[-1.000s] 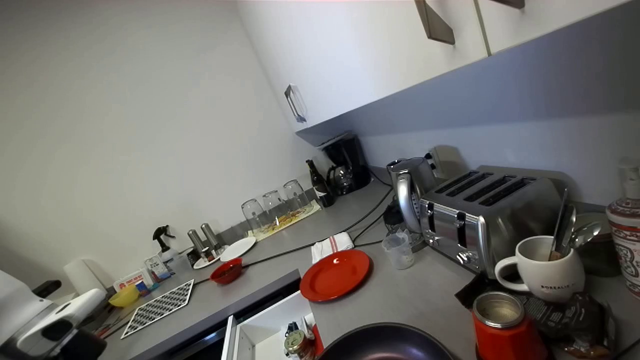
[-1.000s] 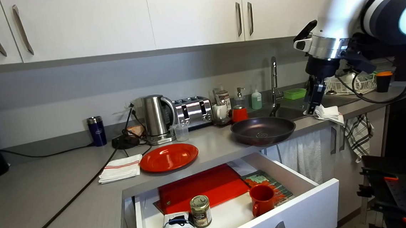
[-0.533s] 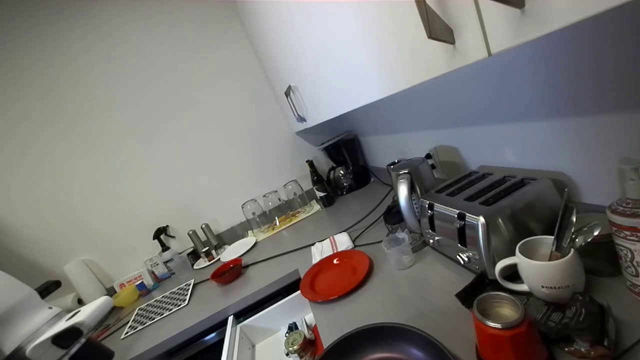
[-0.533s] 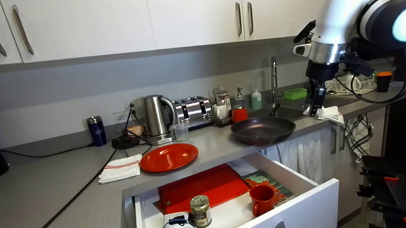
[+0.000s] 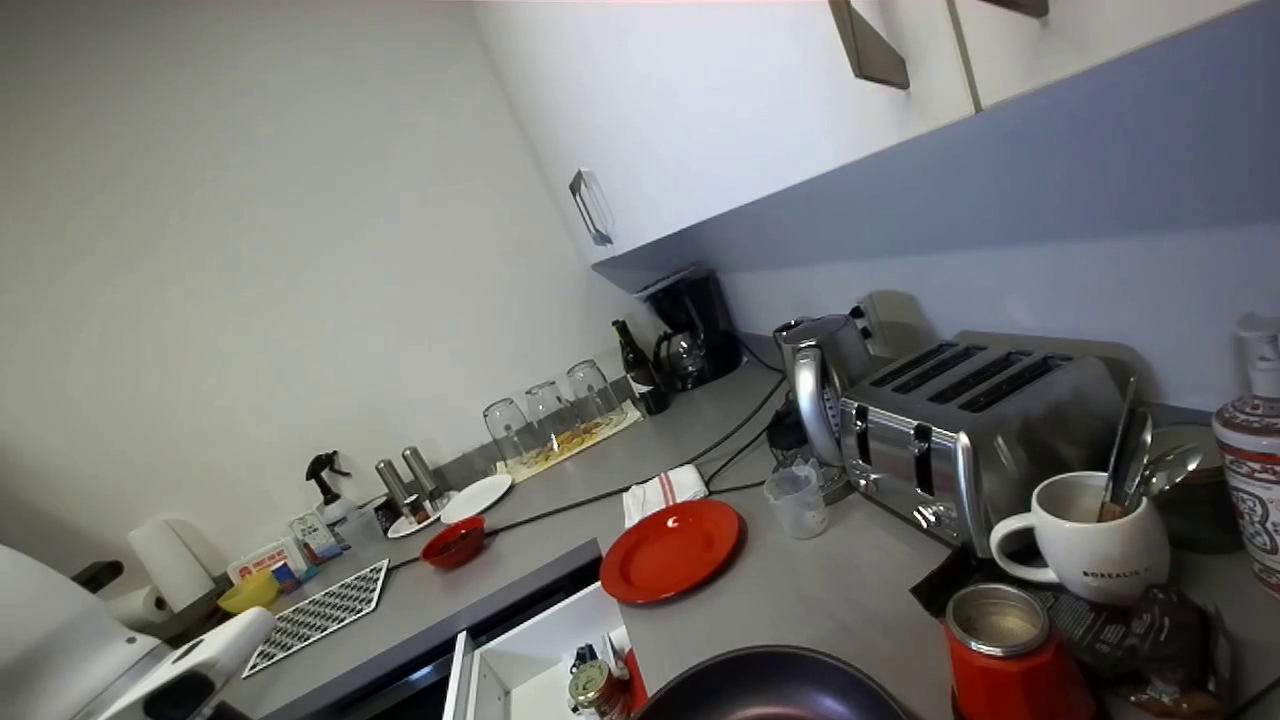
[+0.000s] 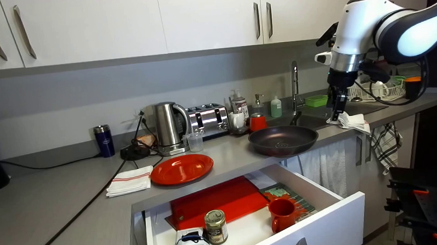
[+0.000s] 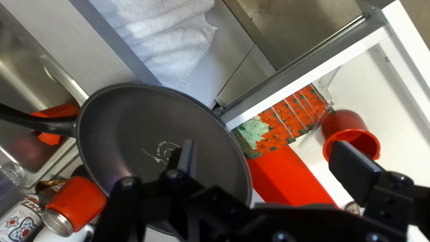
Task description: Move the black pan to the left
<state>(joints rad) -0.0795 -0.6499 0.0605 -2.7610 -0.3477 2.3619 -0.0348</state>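
Observation:
The black pan (image 6: 283, 141) stands on the counter to the right of the red plate (image 6: 182, 169), at the counter's front edge. Its rim and part of its inside show at the bottom of an exterior view (image 5: 775, 690). In the wrist view the pan (image 7: 144, 117) fills the left half, with its handle (image 7: 50, 125) pointing left over the sink. My gripper (image 7: 265, 151) is wide open and empty. One finger overlaps the pan's inside and the other overlaps the red mug. In an exterior view my gripper (image 6: 335, 116) hangs right of the pan, apart from it. Elsewhere its fingers are out of view.
An open drawer (image 6: 325, 226) juts out below the counter, holding a red mug (image 6: 282, 214), a can (image 6: 215, 226) and a red board (image 6: 220, 201). A red canister (image 6: 257, 122), toaster (image 6: 208, 120) and kettle (image 6: 168, 128) stand behind. A measuring cup (image 6: 195, 141) stands near the plate.
The arm has come lower and farther in over the counter, moving right in the exterior view that shows it at the left edge. The pan and plate have not moved.

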